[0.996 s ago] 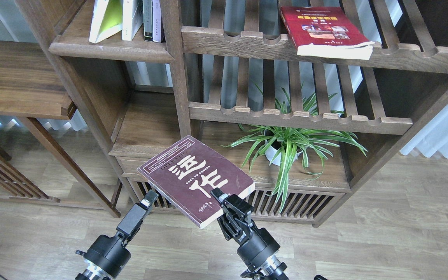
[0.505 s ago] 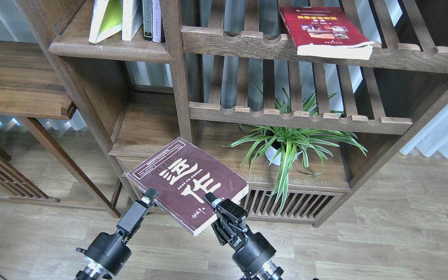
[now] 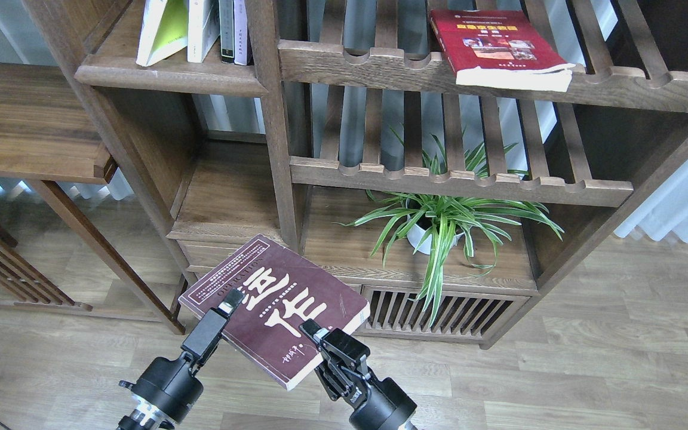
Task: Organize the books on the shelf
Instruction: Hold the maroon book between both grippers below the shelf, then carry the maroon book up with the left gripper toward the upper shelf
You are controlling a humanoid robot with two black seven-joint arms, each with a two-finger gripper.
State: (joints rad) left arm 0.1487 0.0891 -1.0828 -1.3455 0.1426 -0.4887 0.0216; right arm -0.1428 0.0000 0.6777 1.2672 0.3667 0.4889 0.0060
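Observation:
The dark maroon book (image 3: 278, 304) with big white characters is held flat and tilted, low in front of the bookcase. My right gripper (image 3: 311, 331) is shut on its near edge. My left gripper (image 3: 232, 298) lies with one finger over the book's left edge; its other finger is hidden. The yellow-green and white book (image 3: 162, 30) leans upright on the plank shelf (image 3: 171, 74) at the upper left. The red book (image 3: 493, 45) with the yellow title band lies flat on the slatted rack at the upper right, overhanging its front rail.
Thin white (image 3: 203, 27) and dark-spined (image 3: 235, 30) books stand upright beside the yellow-green book. A potted spider plant (image 3: 439, 227) fills the lower right compartment. A low wooden side table (image 3: 27, 125) stands at the left. A bare plank compartment (image 3: 230, 191) is behind the held book.
My right gripper has carried the maroon book down and to the left. Its left edge now lies under my left gripper's finger. The left arm has barely moved.

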